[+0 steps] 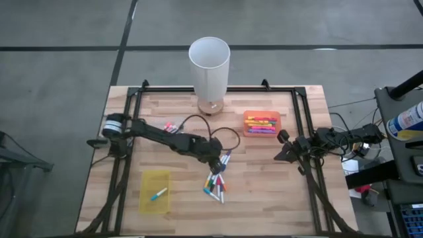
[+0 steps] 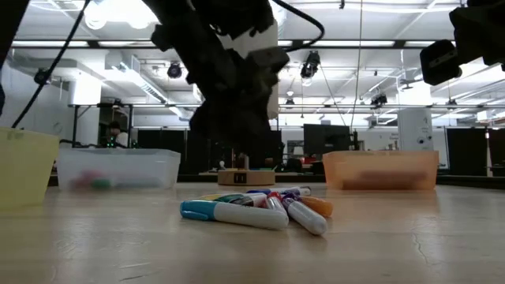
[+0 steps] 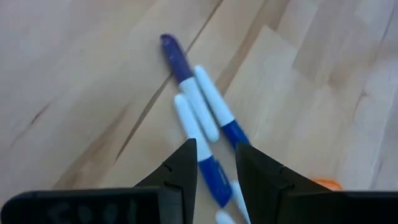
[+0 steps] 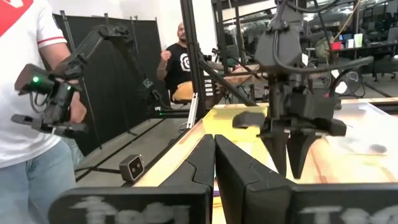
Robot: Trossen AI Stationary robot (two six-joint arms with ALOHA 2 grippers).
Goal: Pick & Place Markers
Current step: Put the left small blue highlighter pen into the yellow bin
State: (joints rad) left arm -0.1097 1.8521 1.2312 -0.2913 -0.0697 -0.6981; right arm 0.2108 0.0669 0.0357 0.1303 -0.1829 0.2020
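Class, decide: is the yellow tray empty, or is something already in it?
Not empty. In the high view the yellow tray holds one marker, lying flat on its floor; no other marker shows inside it.

blue-and-white markers (image 3: pixel 199 118), yellow tray (image 1: pixel 154 192), orange tray (image 1: pixel 262 132)

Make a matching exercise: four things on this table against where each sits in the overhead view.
Things:
1. yellow tray
2. orange tray
3. white cylinder
4. loose pile of markers

Places:
A. far edge, middle
B. near left
C. under the left gripper, centre
D. right of centre, ahead of the right gripper

Pairs: 1-B, 2-D, 3-A, 4-C
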